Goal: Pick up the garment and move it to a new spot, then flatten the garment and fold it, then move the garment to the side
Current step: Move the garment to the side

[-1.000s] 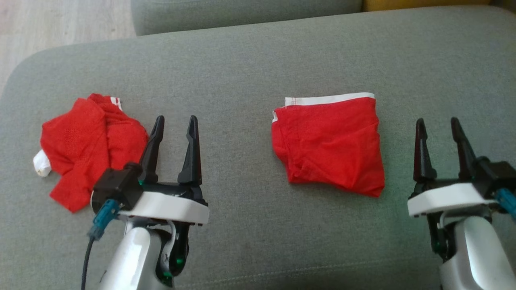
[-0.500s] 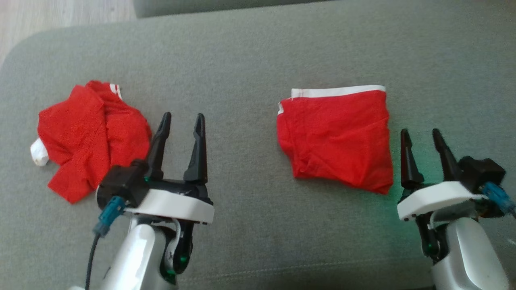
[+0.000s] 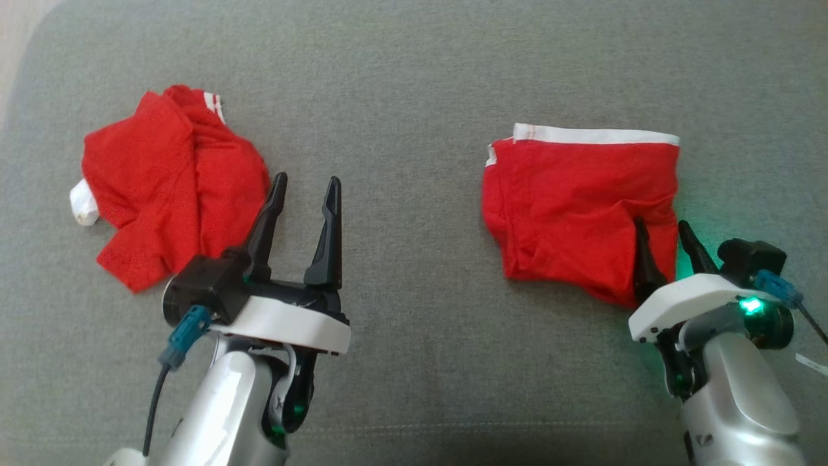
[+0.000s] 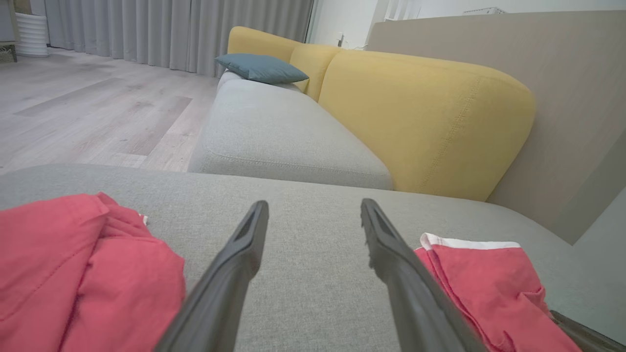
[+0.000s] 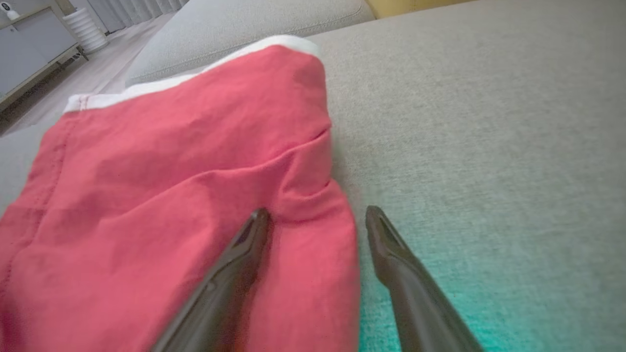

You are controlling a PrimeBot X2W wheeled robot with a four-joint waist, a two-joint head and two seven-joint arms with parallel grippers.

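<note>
A grey sofa seat carries two red pieces. The folded garment lies to the right, its white waistband away from the robot, so flattening and folding look done. The right gripper straddles its near right edge with jaws wide open and empty; the move aside is not yet done. The left gripper, jaws equally wide and empty, hovers just beside a crumpled garment, which seems untouched.
</note>
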